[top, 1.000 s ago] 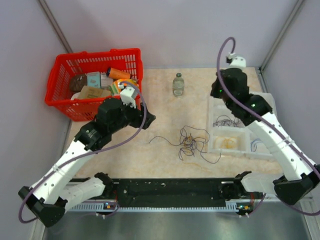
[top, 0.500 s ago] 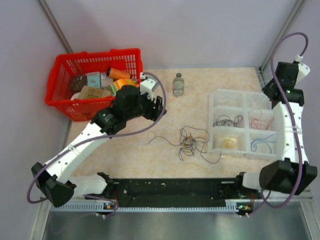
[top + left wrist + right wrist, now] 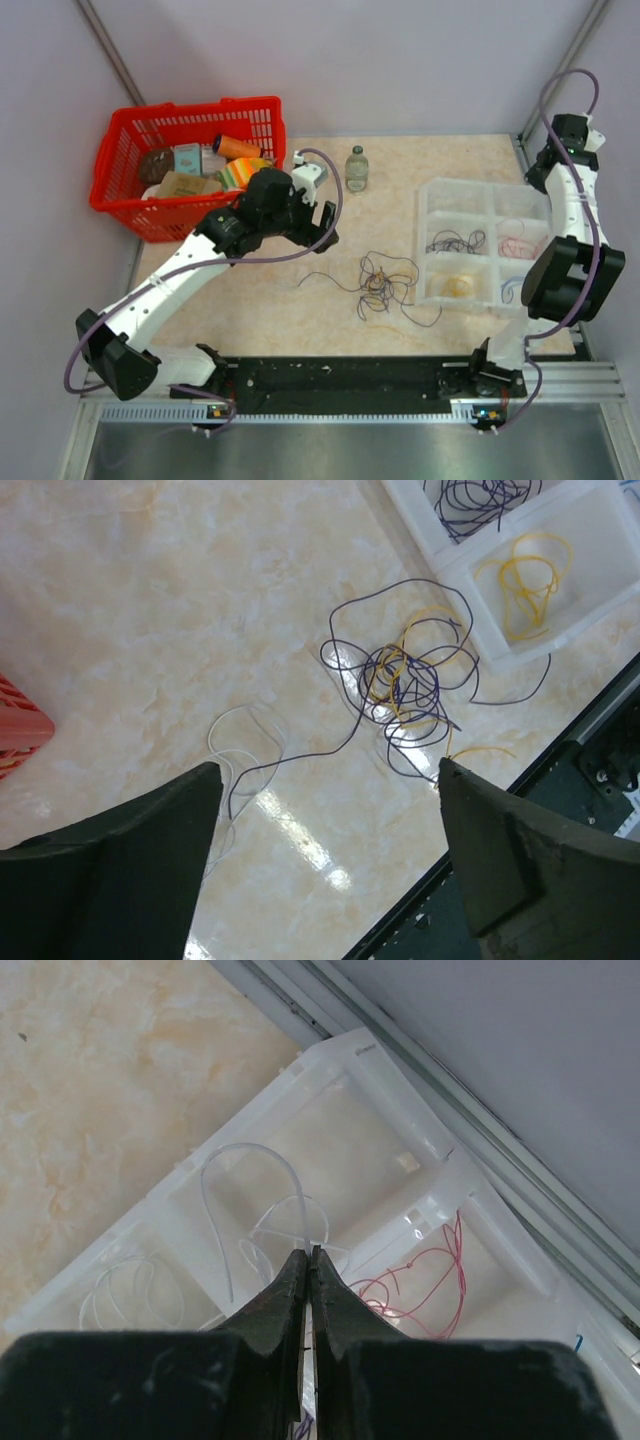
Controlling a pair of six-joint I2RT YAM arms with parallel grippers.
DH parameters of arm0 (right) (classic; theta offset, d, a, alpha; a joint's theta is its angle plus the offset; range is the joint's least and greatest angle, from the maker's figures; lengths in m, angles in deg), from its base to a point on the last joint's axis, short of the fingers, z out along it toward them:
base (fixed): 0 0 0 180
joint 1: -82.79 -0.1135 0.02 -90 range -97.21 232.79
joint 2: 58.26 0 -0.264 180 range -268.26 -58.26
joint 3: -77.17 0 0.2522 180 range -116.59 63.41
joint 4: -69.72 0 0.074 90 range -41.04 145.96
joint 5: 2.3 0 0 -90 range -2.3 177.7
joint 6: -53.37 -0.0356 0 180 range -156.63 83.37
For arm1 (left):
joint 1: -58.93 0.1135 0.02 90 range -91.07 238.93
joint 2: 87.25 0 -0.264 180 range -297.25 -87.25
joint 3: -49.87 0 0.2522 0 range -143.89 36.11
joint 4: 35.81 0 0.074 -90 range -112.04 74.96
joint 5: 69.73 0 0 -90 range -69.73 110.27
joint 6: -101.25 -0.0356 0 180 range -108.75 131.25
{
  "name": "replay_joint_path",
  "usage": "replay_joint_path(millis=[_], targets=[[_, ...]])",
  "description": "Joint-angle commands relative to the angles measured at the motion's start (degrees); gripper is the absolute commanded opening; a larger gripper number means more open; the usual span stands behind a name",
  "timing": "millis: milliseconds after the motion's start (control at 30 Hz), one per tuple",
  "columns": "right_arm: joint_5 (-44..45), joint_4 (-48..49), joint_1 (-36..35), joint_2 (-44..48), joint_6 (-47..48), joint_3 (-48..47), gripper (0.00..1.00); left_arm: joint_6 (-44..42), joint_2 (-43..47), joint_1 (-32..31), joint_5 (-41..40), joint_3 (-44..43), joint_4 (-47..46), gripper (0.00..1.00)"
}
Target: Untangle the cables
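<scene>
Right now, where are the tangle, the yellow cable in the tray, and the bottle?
tangle (image 3: 400, 685), left wrist view, its knotted middle.
yellow cable (image 3: 522, 575), left wrist view, where its loops cross.
bottle (image 3: 356, 170), top view, its body.

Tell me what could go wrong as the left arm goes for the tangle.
1. Purple and yellow strands are knotted in the tangle; the open left pincer may lift the whole clump, not one strand.
2. The pale loop barely shows against the marble table and could get dragged along.
3. A purple end lies by the tray; pulling might snag it.
</scene>
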Motion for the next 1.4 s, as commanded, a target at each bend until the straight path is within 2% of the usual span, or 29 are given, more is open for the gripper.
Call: replay_joint_path(millis=[0, 200, 267, 333, 400, 500, 567, 633, 667, 733, 800, 833, 967, 1167, 1367], targets=[[1.9, 0.9, 0.9, -4.0, 2.1, -3.9, 0.0, 1.1, -0.7, 0.0, -0.7, -3.6, 2.6, 0.99], [2.1, 0.4, 0.8, -4.9, 0.4, 0.0, 0.06, 1.3, -0.6, 0.0, -0.5, -4.9, 3.1, 0.98], [2.0, 0.4, 0.9, -4.9, 1.4, 0.5, 0.23, 1.3, -0.6, 0.0, -0.5, -4.9, 3.1, 0.98], [1.7, -2.0, 0.5, -5.5, 3.6, -2.3, 0.49, 1.3, -0.6, 0.0, -0.5, -4.9, 3.1, 0.98], [2.9, -6.2, -1.0, -5.3, 4.0, -5.1, 0.68, 1.3, -0.6, 0.0, -0.5, -4.9, 3.1, 0.98], [2.7, -8.2, -6.0, 0.4, 4.9, -3.4, 0.76, 1.3, -0.6, 0.0, -0.5, -4.9, 3.1, 0.98], [2.5, -6.9, -8.8, 4.3, 5.2, 0.6, 0.79, 1.3, -0.6, 0.0, -0.5, -4.9, 3.1, 0.98], [-0.3, -5.7, -6.0, 6.7, 3.3, 4.0, 0.8, 1.3, -0.6, 0.0, -0.5, -4.9, 3.1, 0.98], [-3.0, -5.6, -3.5, 6.6, 1.2, 4.8, 0.77, 1.3, -0.6, 0.0, -0.5, -4.9, 3.1, 0.98], [-7.4, -5.4, -0.4, 4.5, -0.8, 4.6, 0.64, 1.3, -0.6, 0.0, -0.5, -4.9, 3.1, 0.98], [-8.0, -4.7, -0.5, 0.9, 1.2, 1.7, 0.63, 1.3, -0.6, 0.0, -0.5, -4.9, 3.1, 0.98], [-7.9, -4.8, -0.4, -1.0, 2.4, 0.1, 0.63, 1.3, 6.8, 0.7, -0.5, 0.4, 3.1, 0.98], [-4.9, -6.5, 0.6, -7.3, 8.3, -5.1, 0.67, 1.3, 6.9, 0.7, -0.5, 0.4, 3.1, 0.98], [-14.7, -6.7, 3.4, -15.4, 16.6, -6.9, 0.76, 1.3, 6.9, 0.7, -0.5, 0.4, 3.1, 0.98], [-13.6, -3.3, 3.3, -20.8, 22.6, -7.9, 0.76, 1.3, 6.9, 0.7, -0.5, 0.4, 3.1, 0.98]])
